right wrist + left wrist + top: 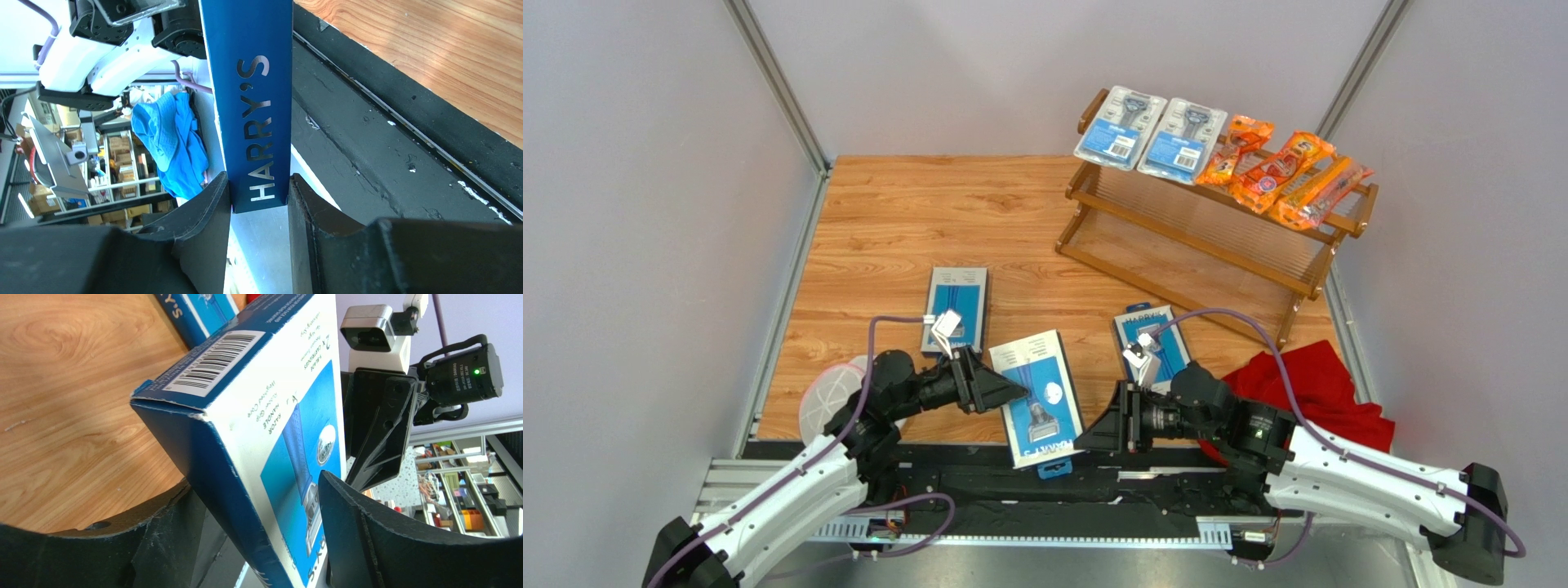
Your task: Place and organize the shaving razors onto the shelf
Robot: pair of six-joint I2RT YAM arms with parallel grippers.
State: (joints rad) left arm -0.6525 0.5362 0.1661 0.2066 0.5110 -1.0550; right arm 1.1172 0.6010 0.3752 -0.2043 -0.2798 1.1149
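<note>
The right hand holds one blue box [1038,382] well apart from the shelf [1198,227], out on its near-left side. The left hand [1008,390] is closing on the box's left edge; its wrist view shows the box [245,416] between the two fingers, barcode end up. The right hand [1097,429] is clamped on the box's near right corner, its fingers pressed against both faces of the narrow printed side [248,73].

On the shelf's top tier lie two blister packs [1120,126] at the left end and three orange bags [1284,165] at the right end. A second blue box [1151,343] lies flat on the table [891,221] just in front of the shelf. A third blue box [955,306] lies farther to the shelf's left. A red cloth [1320,386] is bunched in front of the shelf's right end.
</note>
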